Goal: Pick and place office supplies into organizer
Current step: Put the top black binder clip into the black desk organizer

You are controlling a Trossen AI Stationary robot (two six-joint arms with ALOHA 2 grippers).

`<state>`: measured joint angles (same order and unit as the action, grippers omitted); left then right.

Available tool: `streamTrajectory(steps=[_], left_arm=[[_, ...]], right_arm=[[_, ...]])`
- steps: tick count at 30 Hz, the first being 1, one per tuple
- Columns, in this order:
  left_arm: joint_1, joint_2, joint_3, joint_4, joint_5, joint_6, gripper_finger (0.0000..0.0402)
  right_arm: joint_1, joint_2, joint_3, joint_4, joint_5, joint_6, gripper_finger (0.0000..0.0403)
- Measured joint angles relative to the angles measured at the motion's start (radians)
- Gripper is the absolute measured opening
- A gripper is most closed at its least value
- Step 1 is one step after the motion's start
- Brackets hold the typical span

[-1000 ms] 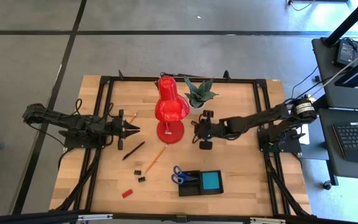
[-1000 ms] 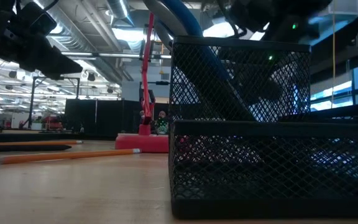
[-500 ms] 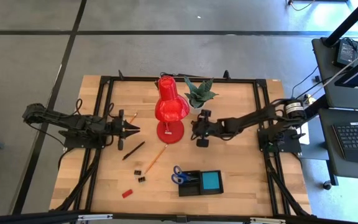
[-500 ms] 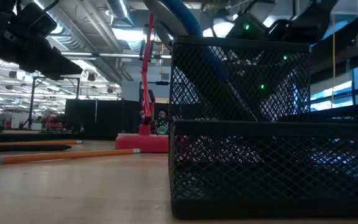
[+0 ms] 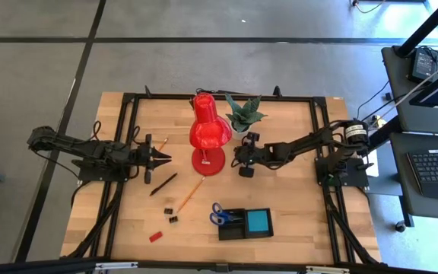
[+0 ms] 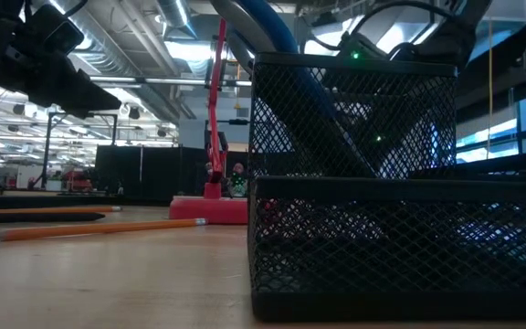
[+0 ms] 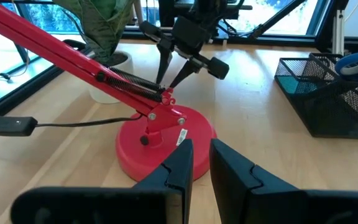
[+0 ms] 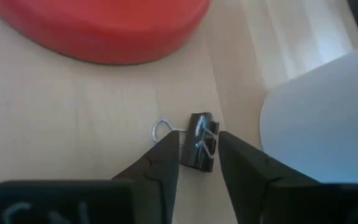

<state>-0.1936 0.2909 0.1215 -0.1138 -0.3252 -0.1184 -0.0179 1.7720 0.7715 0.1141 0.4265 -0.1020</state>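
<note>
Since a second ago the right arm has been reaching further toward the lamp base [image 5: 205,161], and its fingers have been drawing in; the right gripper [image 8: 196,152] is now straddling a small black binder clip [image 8: 202,149] lying on the table [image 5: 295,205] beside the red base, fingers close on either side, though whether they are pressing it I cannot tell.

At the near edge, the organizer [image 5: 245,224] is sitting with the blue-handled scissors [image 5: 217,215] standing in its left end and the blue note pad [image 5: 258,221] in its right compartment. Left of it, a small red block [image 5: 155,236] and two tiny black clips [image 5: 171,214] are lying loose. Further in, an orange pencil [image 5: 191,191] and a black pen [image 5: 163,183] are lying aslant.

The left gripper [image 7: 201,163] is hovering left of the lamp, holding nothing, its fingers standing narrowly apart. Beyond, a second pencil [image 5: 160,142] is lying near it, and the potted plant [image 5: 242,114] is standing at the far edge.
</note>
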Motion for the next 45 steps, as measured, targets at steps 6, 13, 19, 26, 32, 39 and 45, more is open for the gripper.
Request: streamTrajectory(steps=[6,13,19,26,32,39,45], left_arm=[[0.0,0.0,0.0,0.0,0.0,0.0,0.0047],[0.0,0.0,0.0,0.0,-0.001,0.0,0.0047],[0.0,0.0,0.0,0.0,-0.001,0.0,0.0047],[0.0,0.0,0.0,0.001,-0.001,0.0,0.0047],[0.0,0.0,0.0,0.002,-0.017,0.001,0.0047],[0.0,0.0,0.0,0.006,-0.071,0.001,0.0047],[0.0,0.0,0.0,0.014,-0.078,0.0,0.0047]], right_arm=[[-0.007,0.003,0.001,0.002,-0.001,-0.003,0.0068],[-0.006,0.001,0.002,0.012,0.006,-0.004,0.0009],[-0.006,-0.008,0.002,0.007,0.0,0.015,0.0006],[0.046,-0.167,0.005,-0.043,-0.004,0.027,0.0004],[0.168,-0.396,0.044,-0.234,-0.055,0.18,0.0002],[0.397,-0.513,0.051,-0.19,-0.338,0.4,0.0002],[0.605,-0.458,0.05,-0.084,-0.353,0.542,0.0001]])
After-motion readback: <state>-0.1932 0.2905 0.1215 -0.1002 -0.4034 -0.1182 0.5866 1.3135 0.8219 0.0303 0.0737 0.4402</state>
